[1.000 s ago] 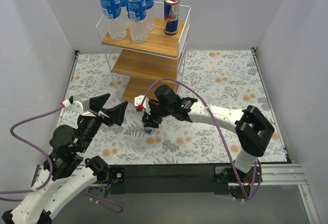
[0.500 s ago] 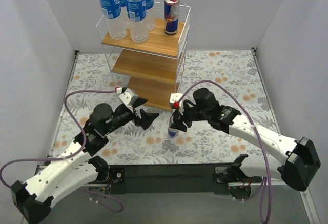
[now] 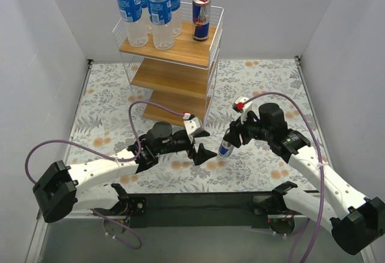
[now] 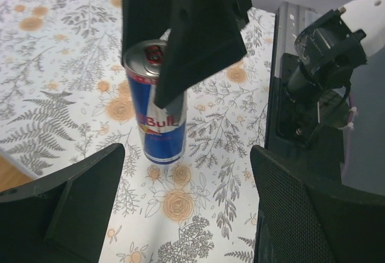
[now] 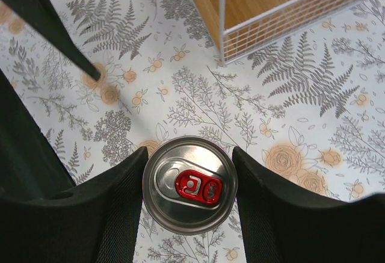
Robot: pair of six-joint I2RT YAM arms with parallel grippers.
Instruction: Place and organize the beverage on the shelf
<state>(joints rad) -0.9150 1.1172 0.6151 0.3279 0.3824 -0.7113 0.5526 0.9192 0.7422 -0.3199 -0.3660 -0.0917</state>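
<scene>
My right gripper is shut on a slim silver-blue-red can, gripped near its top, upright over the floral mat right of the shelf's foot. The right wrist view shows the can's lid between both pads. The left wrist view shows the same can ahead of my open, empty left gripper. In the top view the left gripper is just left of the can. The white wire shelf holds several blue-capped bottles and another can on its top board.
The shelf's lower two wooden boards show nothing on them. White walls close in left, right and back. A black rail runs along the near edge of the mat. The shelf's bottom corner is close behind the held can.
The right gripper has carried the can rightwards across the mat. The left arm has stretched right after it, staying open beside the can.
</scene>
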